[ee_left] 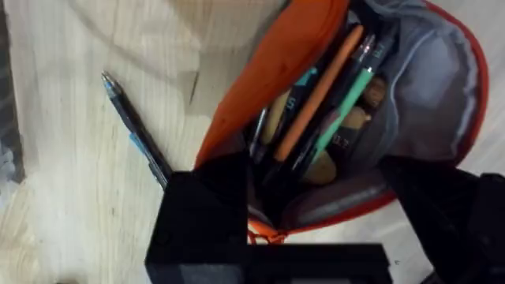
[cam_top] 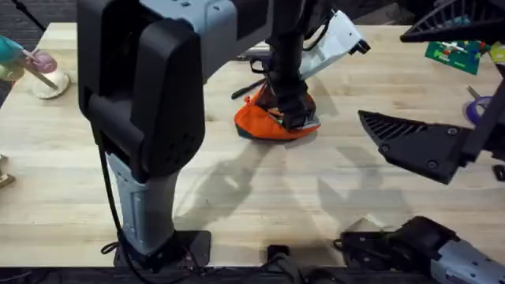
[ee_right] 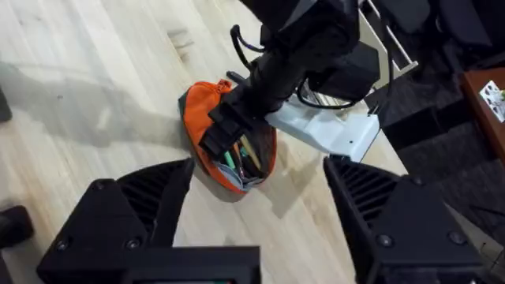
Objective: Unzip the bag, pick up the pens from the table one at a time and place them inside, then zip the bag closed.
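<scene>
The orange bag (cam_top: 260, 122) lies unzipped near the middle of the table (cam_top: 237, 197). In the left wrist view the bag's (ee_left: 292, 63) mouth gapes and shows several pens inside, among them an orange one (ee_left: 319, 91) and a green one (ee_left: 347, 102). My left gripper (cam_top: 288, 110) hangs open right over that mouth, its black fingers (ee_left: 197, 225) on either side of the opening with nothing between them. One black pen (ee_left: 134, 130) lies on the wood just beside the bag. My right gripper (ee_right: 256, 205) is open and stands well back from the bag (ee_right: 207, 110), to its right.
A white box (cam_top: 335, 39) lies just behind the bag. A green packet (cam_top: 454, 54) and purple scissors (cam_top: 473, 102) sit at the far right. A pale toy on a round base (cam_top: 39, 71) stands at the far left edge.
</scene>
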Action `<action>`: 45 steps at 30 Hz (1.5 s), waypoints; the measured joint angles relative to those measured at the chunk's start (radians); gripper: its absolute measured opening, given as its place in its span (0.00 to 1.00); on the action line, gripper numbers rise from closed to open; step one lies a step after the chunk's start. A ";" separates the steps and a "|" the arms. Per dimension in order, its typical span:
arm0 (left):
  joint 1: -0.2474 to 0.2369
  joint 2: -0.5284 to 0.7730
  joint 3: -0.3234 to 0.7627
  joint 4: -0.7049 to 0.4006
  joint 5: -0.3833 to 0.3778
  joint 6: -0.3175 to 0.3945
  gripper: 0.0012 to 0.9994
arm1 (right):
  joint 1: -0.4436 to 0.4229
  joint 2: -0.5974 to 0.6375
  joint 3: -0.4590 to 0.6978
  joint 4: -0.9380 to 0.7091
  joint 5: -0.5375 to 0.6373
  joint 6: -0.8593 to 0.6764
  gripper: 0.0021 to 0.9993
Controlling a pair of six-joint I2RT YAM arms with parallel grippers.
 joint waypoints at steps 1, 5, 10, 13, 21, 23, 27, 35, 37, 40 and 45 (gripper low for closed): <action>-0.001 0.000 0.004 -0.007 0.001 0.000 0.99 | 0.000 0.000 0.000 0.000 0.000 0.000 1.00; -0.001 -0.023 0.011 -0.018 0.003 -0.001 0.99 | 0.000 0.000 0.000 0.000 0.000 0.000 1.00; 0.019 -0.107 0.052 -0.023 0.002 0.000 0.99 | 0.000 0.000 0.000 0.000 0.000 0.000 1.00; 0.085 -0.174 0.087 -0.008 0.002 -0.003 0.99 | 0.000 0.000 0.000 0.000 0.000 0.000 1.00; 0.207 -0.170 0.087 -0.007 0.016 -0.026 0.99 | 0.000 0.000 0.000 0.000 0.000 0.000 1.00; 0.233 -0.170 0.087 -0.007 0.022 -0.026 0.99 | 0.000 0.000 0.000 0.000 0.000 0.000 1.00; 0.281 -0.170 0.087 -0.007 0.026 -0.026 0.99 | 0.000 0.000 0.000 0.000 0.000 0.000 1.00; 0.339 -0.170 0.087 0.013 0.028 -0.026 0.99 | 0.000 0.000 0.000 0.000 0.000 0.000 1.00; 0.339 -0.170 0.087 0.016 0.029 -0.026 0.99 | 0.000 0.000 0.000 0.000 0.000 0.000 1.00; 0.337 -0.170 0.087 0.016 0.029 -0.026 0.99 | 0.000 0.000 0.000 0.000 0.000 0.000 1.00; 0.337 -0.170 0.087 0.016 0.036 -0.026 0.99 | 0.000 0.000 0.000 0.000 0.000 0.000 1.00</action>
